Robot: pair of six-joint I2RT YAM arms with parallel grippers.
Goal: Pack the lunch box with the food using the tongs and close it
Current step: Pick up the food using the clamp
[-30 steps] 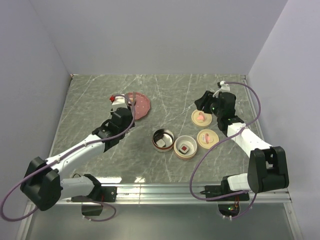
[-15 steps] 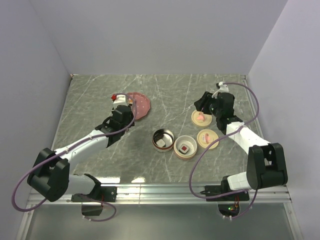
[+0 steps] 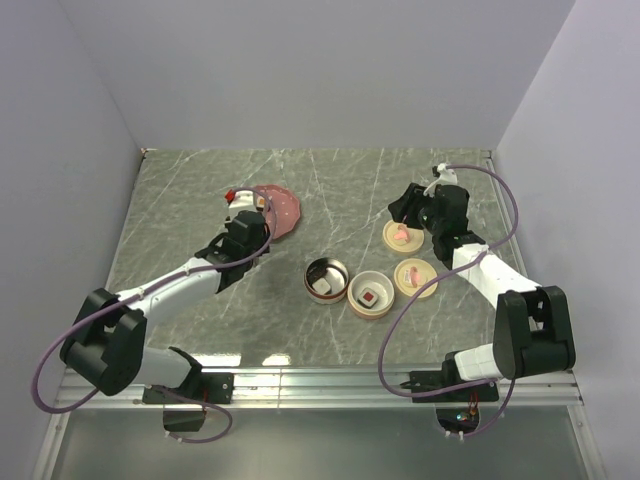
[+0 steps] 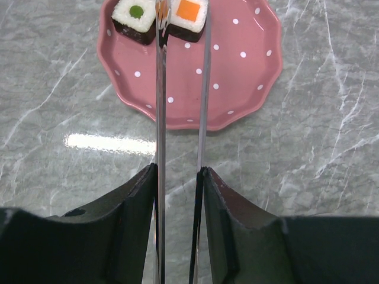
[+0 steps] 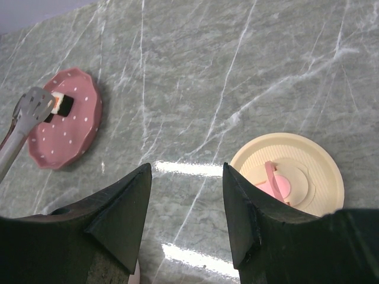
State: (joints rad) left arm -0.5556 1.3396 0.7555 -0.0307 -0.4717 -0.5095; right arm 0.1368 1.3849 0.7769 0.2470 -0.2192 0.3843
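My left gripper [image 4: 179, 168] is shut on the silver tongs [image 4: 160, 118], which reach out over the pink dotted plate [image 4: 225, 71]. On the plate lie two pieces of food, one green-topped [image 4: 135, 16] and one orange-topped [image 4: 188, 18]; the orange one sits between the tongs' two arms. The lunch box stands as two round tubs [image 3: 311, 270] [image 3: 352, 303] at mid-table, one with a white piece [image 3: 323, 287] and one with a red-topped piece [image 3: 370, 297] inside. My right gripper [image 5: 186, 165] is open and holds nothing, above the table next to a cream lid [image 5: 308, 160].
Two cream lids with pink handles [image 3: 399, 235] [image 3: 414, 277] lie right of the tubs. The plate [image 3: 287, 212] is at the back left, beside my left gripper [image 3: 246, 228]. Grey walls close in the table on three sides.
My left arm has reached further toward the plate, bringing the tongs' tips over the food there. The right arm has barely moved.
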